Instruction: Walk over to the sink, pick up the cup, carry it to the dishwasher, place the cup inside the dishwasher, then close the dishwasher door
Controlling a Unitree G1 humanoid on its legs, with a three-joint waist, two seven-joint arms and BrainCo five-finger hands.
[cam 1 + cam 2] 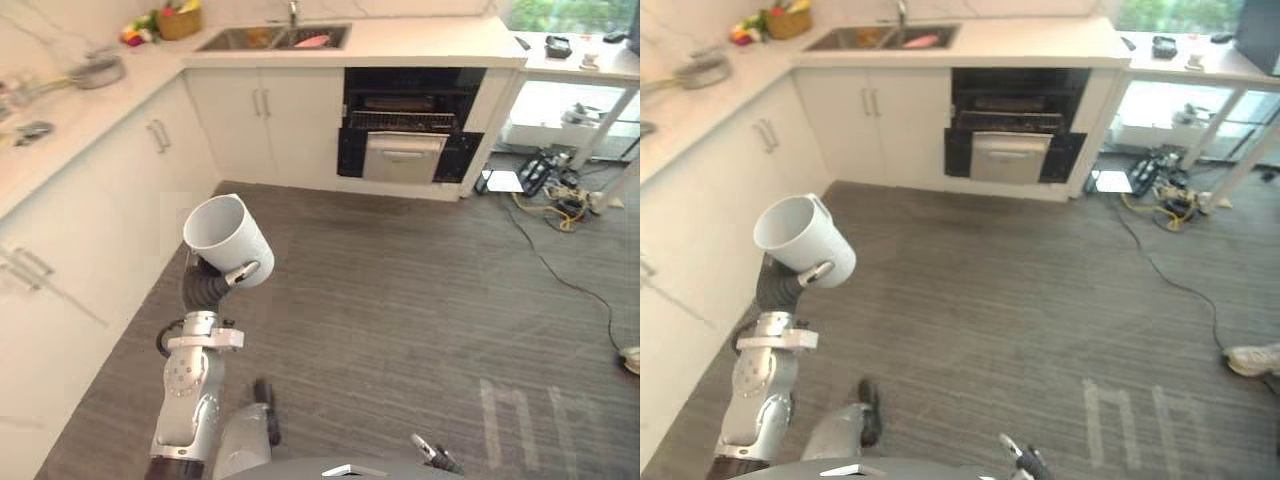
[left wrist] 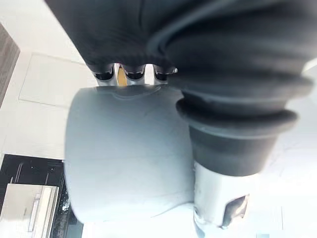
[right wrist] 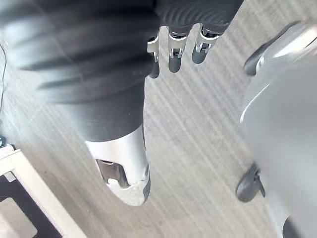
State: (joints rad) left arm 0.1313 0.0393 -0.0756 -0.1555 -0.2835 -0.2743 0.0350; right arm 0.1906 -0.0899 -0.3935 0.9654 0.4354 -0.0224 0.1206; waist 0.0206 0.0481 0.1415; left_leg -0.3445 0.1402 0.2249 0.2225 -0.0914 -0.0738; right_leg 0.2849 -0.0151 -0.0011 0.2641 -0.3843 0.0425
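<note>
Step in hand: by my reading, the carry to the dishwasher; the pick-up looked done and the placing was not yet begun.
Cup: the white cup (image 1: pixel 228 238) was held up in the air over the grey floor (image 1: pixel 400 290), beside the left run of cabinets (image 1: pixel 120 170), tilted with its open mouth facing up and to the robot's left.
Left robot hand: the left robot hand (image 1: pixel 240 273) was clasped round the cup's lower wall, with the thumb across the near side and the fingers wrapped over the far side.
Right robot hand: the right robot hand (image 3: pixel 174 49) hung low over the floor with slack fingers and held nothing.
Dishwasher: the dishwasher (image 1: pixel 405 125) stood open under the far tabletop (image 1: pixel 420 42), its silver front panel (image 1: pixel 403 157) dropped forward and a dark rack (image 1: pixel 400 120) visible above it. It was well apart from the cup, across the floor and to the robot's right.
Sink: the sink (image 1: pixel 272 38) was set into the far tabletop, just left of the dishwasher's bay.
Next move: it called for walking ahead and to the right across the open floor, keeping the hold firm and the cup level, until the rack came within the left arm's reach.
After that: the cup would have to be lowered into the rack and released, then the door pushed shut, probably with the free right robot hand.
</note>
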